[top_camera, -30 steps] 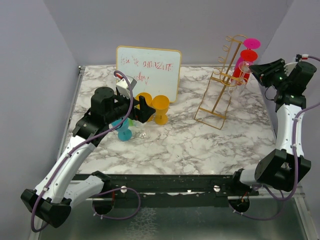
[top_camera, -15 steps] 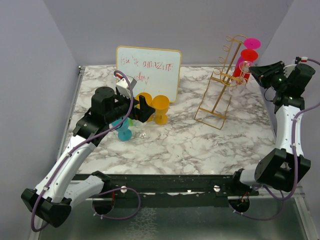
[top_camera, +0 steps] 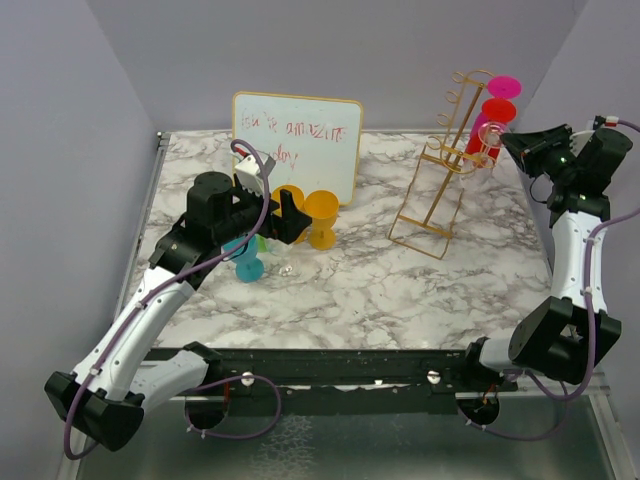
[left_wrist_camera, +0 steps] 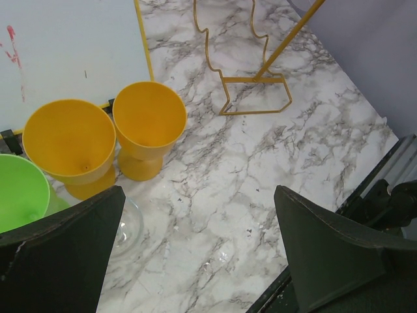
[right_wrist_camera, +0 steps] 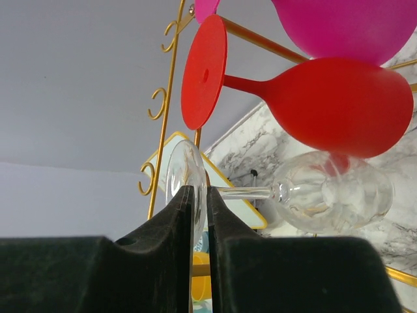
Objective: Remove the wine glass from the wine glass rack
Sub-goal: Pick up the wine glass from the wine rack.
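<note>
**Top and wrist views at one moment.** The wine glass rack [top_camera: 444, 158] stands on the marble bench [top_camera: 360, 290] and serves as the reference here. Three glasses lie sideways across its upper part. The magenta glass [right_wrist_camera: 345, 26] is uppermost and cut off by the frame edge. The red glass [right_wrist_camera: 332, 104] is under it, and the clear wine glass [right_wrist_camera: 332, 195] is lowest.

In the right wrist view the right claw [right_wrist_camera: 198, 195] is nearly pressed together, pinching the edge of the clear glass's round foot. The foot sits just beside one gold upright of the rack. The fingers cover the lower half of the foot. Whether the stem rests in a hook cannot be told. From above, the clear glass is hard to make out against the wire and the red bowl behind it.

The left claw [left_wrist_camera: 199, 215] is spread wide, grips nothing, and hovers over the bench well to the left of the rack. Below it are two orange cups [left_wrist_camera: 146, 124], a green cup [left_wrist_camera: 19, 192] cut off at the frame edge, and a clear glass object [left_wrist_camera: 127, 228] partly hidden behind a claw finger. In this view only the rack's base and lower rods show.

A whiteboard [top_camera: 296, 135] stands left of the rack, its red writing too faint to read. The left arm partly hides a teal cup [top_camera: 247, 262].
</note>
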Robot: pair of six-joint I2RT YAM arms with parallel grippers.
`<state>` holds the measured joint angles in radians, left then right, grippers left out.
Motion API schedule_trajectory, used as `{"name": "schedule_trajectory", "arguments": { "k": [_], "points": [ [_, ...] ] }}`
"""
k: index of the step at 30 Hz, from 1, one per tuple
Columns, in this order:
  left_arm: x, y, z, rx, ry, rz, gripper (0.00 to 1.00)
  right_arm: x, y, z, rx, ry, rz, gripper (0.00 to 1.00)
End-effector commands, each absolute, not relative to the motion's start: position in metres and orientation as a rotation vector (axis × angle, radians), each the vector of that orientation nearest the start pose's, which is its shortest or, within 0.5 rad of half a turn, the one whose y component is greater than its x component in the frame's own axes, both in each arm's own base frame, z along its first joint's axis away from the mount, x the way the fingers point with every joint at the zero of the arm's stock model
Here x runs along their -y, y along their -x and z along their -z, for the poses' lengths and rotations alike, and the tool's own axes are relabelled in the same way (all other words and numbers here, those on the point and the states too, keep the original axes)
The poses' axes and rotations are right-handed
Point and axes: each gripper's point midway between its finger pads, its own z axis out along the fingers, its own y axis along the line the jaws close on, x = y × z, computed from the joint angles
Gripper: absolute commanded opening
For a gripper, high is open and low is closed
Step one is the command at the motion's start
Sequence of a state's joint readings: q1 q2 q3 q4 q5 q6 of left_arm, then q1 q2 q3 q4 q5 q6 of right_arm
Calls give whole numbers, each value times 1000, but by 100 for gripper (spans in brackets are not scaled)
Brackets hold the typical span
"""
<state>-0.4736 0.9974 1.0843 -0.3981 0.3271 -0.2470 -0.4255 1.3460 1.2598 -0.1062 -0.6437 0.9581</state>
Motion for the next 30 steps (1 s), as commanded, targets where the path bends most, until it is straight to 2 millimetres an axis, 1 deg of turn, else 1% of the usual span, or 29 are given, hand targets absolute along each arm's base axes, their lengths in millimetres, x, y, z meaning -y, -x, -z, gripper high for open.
{"name": "schedule_trajectory", "arguments": {
  "k": [1, 3, 8, 12, 18, 24, 30],
  "points": [
    [212, -263, -316, -1868, -449, 813, 99, 44, -409, -352, -1655, -761, -941, 15],
    [213, -263, -315, -1869, -449, 816, 99, 44, -408, -353, -1660, -773, -940, 14],
    [213, -263, -314, -1872, -450, 817, 99, 45, -404, -357, -1663, -820, -947, 5],
    [213, -264, -311, -1878, -448, 813, 99, 45, -403, -357, -1665, -848, -963, 1],
    [212, -263, -312, -1874, -447, 807, 99, 45, -399, -356, -1640, -911, -999, 0],
    [212, -263, -312, -1875, -446, 809, 99, 45, -396, -366, -1597, -926, -1026, 0],
    [213, -261, -313, -1873, -444, 824, 99, 46, -396, -369, -1581, -932, -1031, 1]
  ]
}}
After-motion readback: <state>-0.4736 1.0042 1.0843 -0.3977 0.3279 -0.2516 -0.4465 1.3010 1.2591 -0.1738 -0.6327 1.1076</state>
